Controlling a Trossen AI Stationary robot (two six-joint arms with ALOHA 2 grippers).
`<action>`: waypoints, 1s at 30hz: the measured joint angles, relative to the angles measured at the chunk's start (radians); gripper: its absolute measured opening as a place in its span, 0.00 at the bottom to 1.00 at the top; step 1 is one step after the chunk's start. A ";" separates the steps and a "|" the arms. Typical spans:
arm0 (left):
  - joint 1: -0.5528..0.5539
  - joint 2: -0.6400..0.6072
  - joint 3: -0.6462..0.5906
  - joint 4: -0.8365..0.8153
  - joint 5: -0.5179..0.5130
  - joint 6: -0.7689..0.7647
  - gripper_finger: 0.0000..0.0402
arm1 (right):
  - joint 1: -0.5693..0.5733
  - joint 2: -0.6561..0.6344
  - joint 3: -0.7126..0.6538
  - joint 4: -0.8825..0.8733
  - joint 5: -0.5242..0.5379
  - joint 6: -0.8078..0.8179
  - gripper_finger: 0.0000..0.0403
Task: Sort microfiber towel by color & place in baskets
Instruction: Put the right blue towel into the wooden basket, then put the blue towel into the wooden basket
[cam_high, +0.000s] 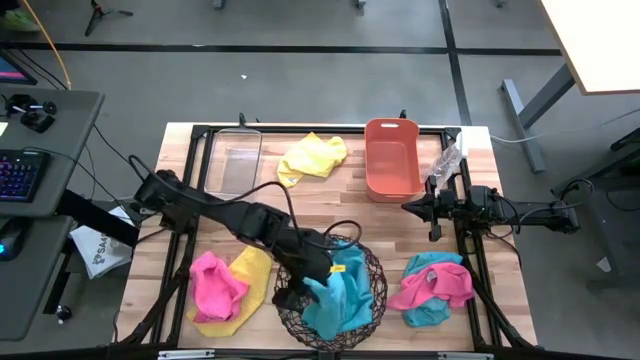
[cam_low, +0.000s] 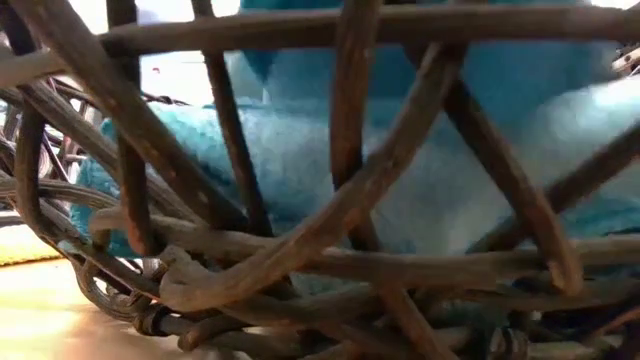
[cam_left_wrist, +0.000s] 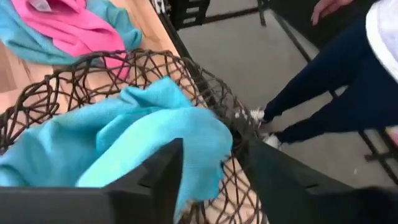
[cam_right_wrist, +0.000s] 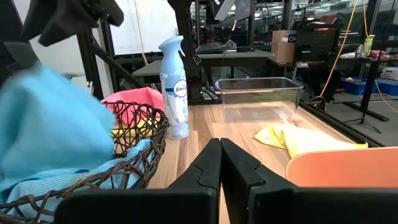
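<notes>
Three containers stand on the table (cam_high: 330, 215): a round wire basket (cam_high: 368, 290) at the lower centre of the high view, an orange bin (cam_high: 391, 158) at upper centre-right, and a clear tub (cam_high: 233, 160) at upper centre-left. The bin and the tub both run lengthwise from the top of the frame toward the bottom.

The left gripper (cam_high: 290, 292) is over the basket. In the left wrist view its fingers (cam_left_wrist: 158, 174) are spread apart, with the edge of a teal towel (cam_left_wrist: 118, 140) lying between them; whether they pinch the cloth cannot be told. The teal towel fills the basket, its long axis running from the basket's upper rim toward the lower rim.

The right gripper (cam_high: 408, 207) rests just below the orange bin, pointing left. Its fingers (cam_right_wrist: 208, 165) are closed together and hold nothing.

Loose cloths: a yellow towel (cam_high: 314, 155) between tub and bin; a pink towel (cam_high: 215, 282) on another yellow towel (cam_high: 250, 275) at lower left; a pink towel on a teal towel (cam_high: 432, 288) at lower right.

Only the right wrist view shows a spray bottle (cam_right_wrist: 173, 87) upright beside the basket. Only the left wrist view shows a person's legs (cam_left_wrist: 323, 93) beyond the table edge. The low view is filled by basket wire and teal cloth.
</notes>
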 joint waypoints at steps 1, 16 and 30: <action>0.003 0.000 0.022 -0.030 -0.005 0.032 0.48 | 0.000 0.000 0.000 0.000 0.000 0.000 0.00; 0.049 -0.316 0.133 -0.269 -0.359 0.041 0.54 | 0.000 -0.001 0.000 0.000 0.000 0.000 0.00; 0.100 -0.850 -0.735 0.593 -0.774 -0.335 0.54 | 0.000 -0.001 -0.001 0.010 0.007 -0.002 0.00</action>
